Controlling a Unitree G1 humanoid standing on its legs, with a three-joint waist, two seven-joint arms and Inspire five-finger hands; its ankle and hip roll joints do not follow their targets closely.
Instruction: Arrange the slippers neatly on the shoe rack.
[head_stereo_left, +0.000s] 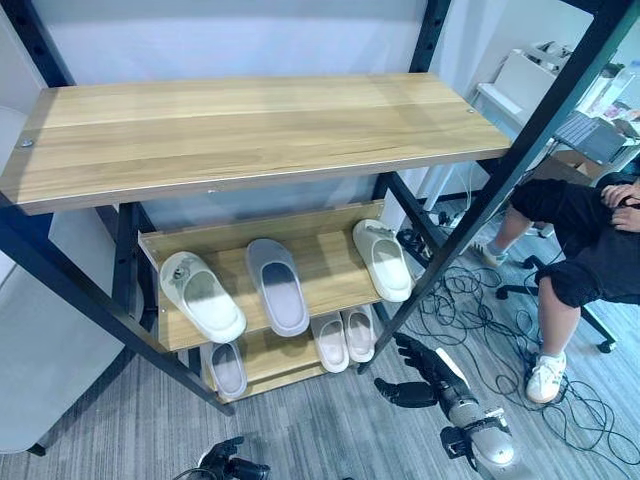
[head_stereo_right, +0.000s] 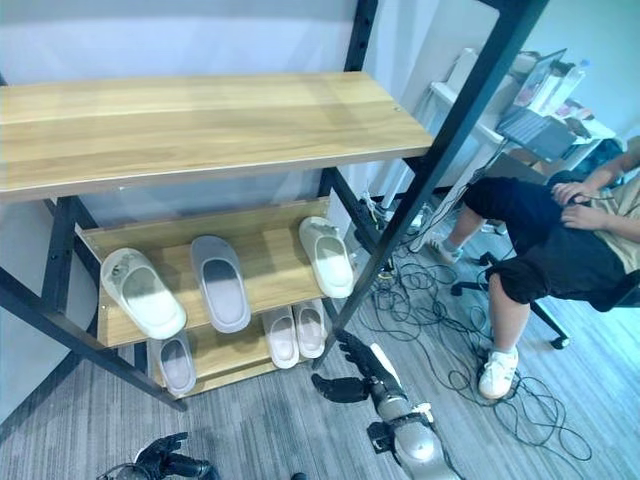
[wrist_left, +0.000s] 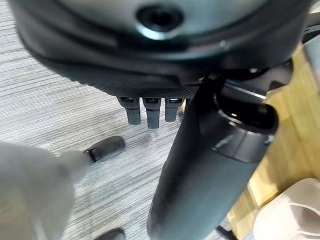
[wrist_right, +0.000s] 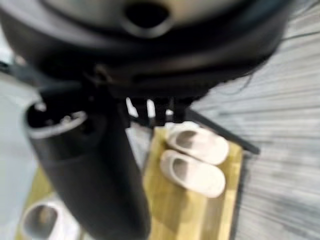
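From my head, looking down, the shoe rack (head_stereo_left: 250, 130) stands before me with three wooden shelves in a black frame. Its top shelf carries nothing. On the middle shelf lie three slippers: a pale green one (head_stereo_left: 202, 296) at the left edge, a grey one (head_stereo_left: 278, 285) in the middle, and a cream one (head_stereo_left: 383, 259) at the right edge, toes pointing toward the back. On the bottom shelf a second grey slipper (head_stereo_left: 228, 368) lies at the left end, and a white pair (head_stereo_left: 342, 339) sits side by side at the right end.

My right hand (head_stereo_left: 425, 370) hangs above the floor just beside the rack's front right post, fingers loosely spread, holding nothing, near the white pair but apart from it. My left hand (head_stereo_left: 232, 463) shows low, in front of the rack's left end, fingers open, holding nothing.

A person (head_stereo_left: 580, 250) sits on a chair to the right.

My left wrist view shows short fingertips (wrist_left: 151, 112) over grey floor, the shelf edge alongside.

My right wrist view looks past my fingers (wrist_right: 150, 111) to the white pair on the bottom shelf's end.
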